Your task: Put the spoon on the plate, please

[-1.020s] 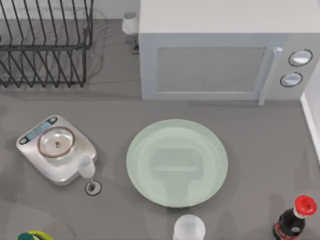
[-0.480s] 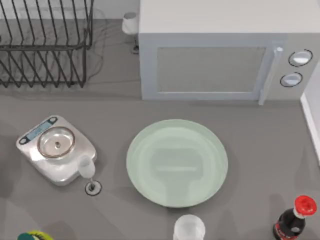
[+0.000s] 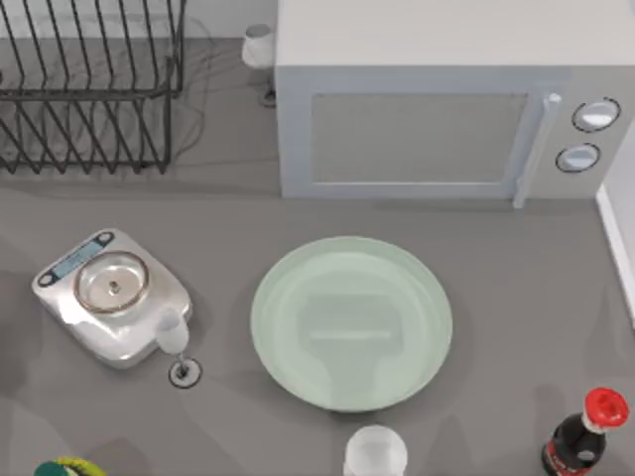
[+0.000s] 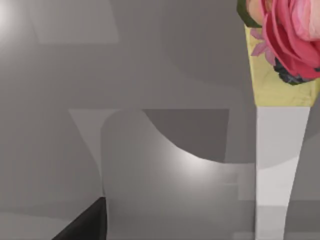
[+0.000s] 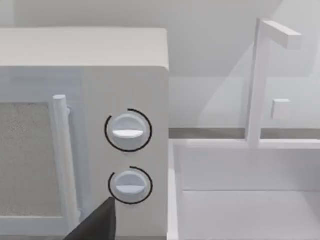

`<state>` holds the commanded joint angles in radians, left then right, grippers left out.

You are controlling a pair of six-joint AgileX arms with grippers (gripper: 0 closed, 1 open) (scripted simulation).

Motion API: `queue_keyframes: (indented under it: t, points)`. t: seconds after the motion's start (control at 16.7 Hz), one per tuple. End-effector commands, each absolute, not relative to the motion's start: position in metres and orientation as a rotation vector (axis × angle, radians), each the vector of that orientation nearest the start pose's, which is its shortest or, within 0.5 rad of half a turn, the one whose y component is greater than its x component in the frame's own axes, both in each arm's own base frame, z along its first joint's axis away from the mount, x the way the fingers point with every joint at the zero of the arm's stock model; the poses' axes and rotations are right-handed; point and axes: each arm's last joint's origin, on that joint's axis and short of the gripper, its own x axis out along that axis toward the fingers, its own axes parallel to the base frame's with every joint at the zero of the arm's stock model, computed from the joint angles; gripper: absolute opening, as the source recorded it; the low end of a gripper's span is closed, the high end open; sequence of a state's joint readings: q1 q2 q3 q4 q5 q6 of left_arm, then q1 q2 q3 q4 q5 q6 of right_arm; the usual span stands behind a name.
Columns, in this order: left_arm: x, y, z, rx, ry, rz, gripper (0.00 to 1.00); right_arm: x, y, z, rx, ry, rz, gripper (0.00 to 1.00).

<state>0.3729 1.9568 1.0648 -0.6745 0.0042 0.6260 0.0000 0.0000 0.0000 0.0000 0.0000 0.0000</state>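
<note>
The plate (image 3: pixel 351 323), large, round and pale mint green, lies flat in the middle of the table in the top view, with nothing on it. The spoon is out of view. A dark tip of my left gripper (image 4: pixel 86 225) pokes in at the edge of the left wrist view, over grey table. A similar dark tip of my right gripper (image 5: pixel 98 223) sits in the right wrist view, in front of the microwave's lower knob (image 5: pixel 130 184).
A microwave (image 3: pixel 427 119) stands behind the plate, a wire dish rack (image 3: pixel 89 89) at the back left. A kitchen scale (image 3: pixel 111 296) and a small stemmed glass (image 3: pixel 174 339) sit left of the plate. A white cup (image 3: pixel 375 454) and a red-capped bottle (image 3: pixel 580 436) stand near the front edge. A flower vase (image 4: pixel 280 85) is close to my left gripper.
Nothing on the table has moved. Only faint shadows on the left front of the table shift a little.
</note>
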Motion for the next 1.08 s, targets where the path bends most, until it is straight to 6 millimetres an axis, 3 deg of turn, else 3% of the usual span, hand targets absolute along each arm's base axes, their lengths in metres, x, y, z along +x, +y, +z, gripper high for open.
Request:
queue_keyframes:
  t: [0.72,1.08]
  points:
    - [0.303,0.1203,0.0921,0.193,1.557,-0.194,0.02,0.1057,-0.0012,0.16,0.0,0.0,0.0,1.0]
    - [0.303,0.1203,0.0921,0.193,1.557,-0.194,0.0,0.1057,-0.0012,0.16,0.0,0.0,0.0,1.0]
